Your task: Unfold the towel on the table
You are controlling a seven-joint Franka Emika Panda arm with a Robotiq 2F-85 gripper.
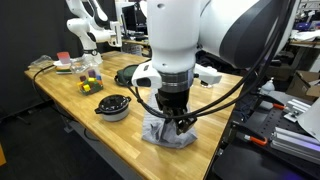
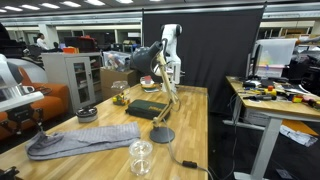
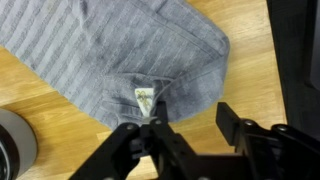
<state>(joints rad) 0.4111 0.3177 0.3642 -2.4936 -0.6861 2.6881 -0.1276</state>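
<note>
A grey striped towel (image 3: 120, 50) lies folded on the wooden table (image 3: 245, 60), with a small white label (image 3: 144, 98) near its edge. It shows in both exterior views (image 1: 165, 135) (image 2: 85, 138), near the table's edge. My gripper (image 3: 190, 118) is open and low over the towel's edge. One finger touches the cloth just by the label. The other finger is over bare wood beside the towel. In the exterior views the gripper (image 1: 175, 120) (image 2: 38, 128) sits right at the towel's end.
A dark round dish (image 1: 112, 106) and a clear box of coloured cubes (image 1: 90, 86) sit further along the table. A glass jar (image 2: 141, 157), a desk lamp (image 2: 161, 135) with a cable, and a flat black box (image 2: 148, 109) lie beside the towel. The table edge is close.
</note>
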